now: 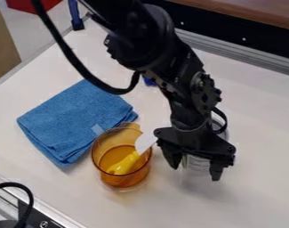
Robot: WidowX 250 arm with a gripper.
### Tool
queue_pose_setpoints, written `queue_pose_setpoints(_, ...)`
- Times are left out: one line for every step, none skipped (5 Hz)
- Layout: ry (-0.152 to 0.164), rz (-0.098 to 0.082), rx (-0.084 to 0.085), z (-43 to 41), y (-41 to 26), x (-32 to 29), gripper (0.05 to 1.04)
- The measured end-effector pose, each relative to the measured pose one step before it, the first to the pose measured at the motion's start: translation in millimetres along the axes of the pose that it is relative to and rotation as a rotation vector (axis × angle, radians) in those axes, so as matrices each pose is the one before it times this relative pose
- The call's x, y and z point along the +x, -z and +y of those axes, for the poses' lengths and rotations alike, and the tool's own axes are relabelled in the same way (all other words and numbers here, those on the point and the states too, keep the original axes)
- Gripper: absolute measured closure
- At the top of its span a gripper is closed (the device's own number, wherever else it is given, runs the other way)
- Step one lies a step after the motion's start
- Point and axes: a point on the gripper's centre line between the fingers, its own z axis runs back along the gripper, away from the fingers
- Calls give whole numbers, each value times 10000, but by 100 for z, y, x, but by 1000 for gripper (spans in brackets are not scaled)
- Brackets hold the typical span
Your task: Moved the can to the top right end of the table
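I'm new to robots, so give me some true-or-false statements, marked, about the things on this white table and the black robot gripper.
1. A folded blue cloth lies on the white table. True.
2. The yellow-handled spatula with a white blade lies on the cloth. False: it leans in the see-through amber cup.
3. In the picture, the cup is between the cloth and the black gripper. True.
4. The gripper hangs over the cup. False: it is at the can with the pale printed label, to the cup's right in the picture.
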Motion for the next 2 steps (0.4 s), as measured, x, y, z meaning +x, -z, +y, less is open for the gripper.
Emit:
queue_pose_setpoints(-453, 30, 37, -1217, 939, 2199, 85)
queue_pose_setpoints(-538, 179, -184, -2227, 810, 3907, 85)
